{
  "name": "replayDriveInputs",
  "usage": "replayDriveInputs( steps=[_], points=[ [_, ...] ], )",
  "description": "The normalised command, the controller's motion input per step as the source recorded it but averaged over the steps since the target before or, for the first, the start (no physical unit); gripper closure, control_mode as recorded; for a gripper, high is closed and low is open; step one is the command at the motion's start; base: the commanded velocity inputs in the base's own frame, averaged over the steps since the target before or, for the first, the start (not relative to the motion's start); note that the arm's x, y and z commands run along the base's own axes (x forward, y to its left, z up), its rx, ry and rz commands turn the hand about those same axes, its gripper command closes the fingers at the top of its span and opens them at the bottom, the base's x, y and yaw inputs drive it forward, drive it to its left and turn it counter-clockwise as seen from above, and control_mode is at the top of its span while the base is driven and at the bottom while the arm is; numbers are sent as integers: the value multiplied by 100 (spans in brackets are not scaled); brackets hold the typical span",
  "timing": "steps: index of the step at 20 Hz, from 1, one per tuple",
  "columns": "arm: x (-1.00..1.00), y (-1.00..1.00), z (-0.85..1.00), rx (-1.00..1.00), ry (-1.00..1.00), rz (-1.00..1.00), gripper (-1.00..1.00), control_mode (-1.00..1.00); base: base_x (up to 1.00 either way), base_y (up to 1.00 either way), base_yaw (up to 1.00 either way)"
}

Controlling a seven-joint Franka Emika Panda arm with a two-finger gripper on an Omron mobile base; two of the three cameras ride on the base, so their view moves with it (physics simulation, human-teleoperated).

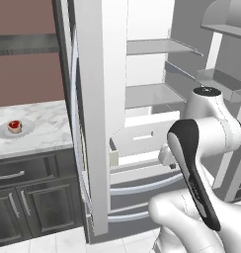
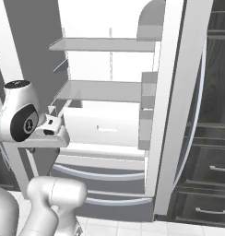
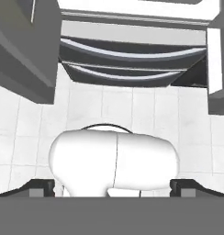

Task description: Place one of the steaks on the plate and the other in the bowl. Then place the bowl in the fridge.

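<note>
Left base view is showing you one steak, small and red, sitting on the plate. The plate is resting on the white marble counter, well to the left of the fridge. Dark cabinets are standing under that counter.

The fridge is standing with its doors swung wide. You are looking at its white inside, with two shelves one above the other and a white drawer below them. From here I cannot tell if anything is sitting on the shelves or in the drawer. Bins on the right door are showing too, and I cannot tell what is in them.

In the hand view, you are looking down past the gripper at the white tiled floor and the curved bottom drawers of the fridge. The two dark finger tips are standing far apart, one at each side of the picture. The jaws are spread as wide as they go, and they are gripping nothing and touching nothing.

In the right base view, the hand is hanging just in front of the fridge, level with the white drawer.
</note>
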Motion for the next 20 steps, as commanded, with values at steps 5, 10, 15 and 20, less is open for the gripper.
replayDriveInputs(
  steps=[5,10,15,20],
  points=[
    [6,-13,-28,0,3,-58,-100,-100,0,0,0],
    [5,-20,-4,0,2,-7,-100,-100,0,0,0],
    [0,-1,0,0,0,0,-100,-100,0,0,0],
    [-7,0,0,0,0,0,-100,100,-31,8,0]
  ],
)
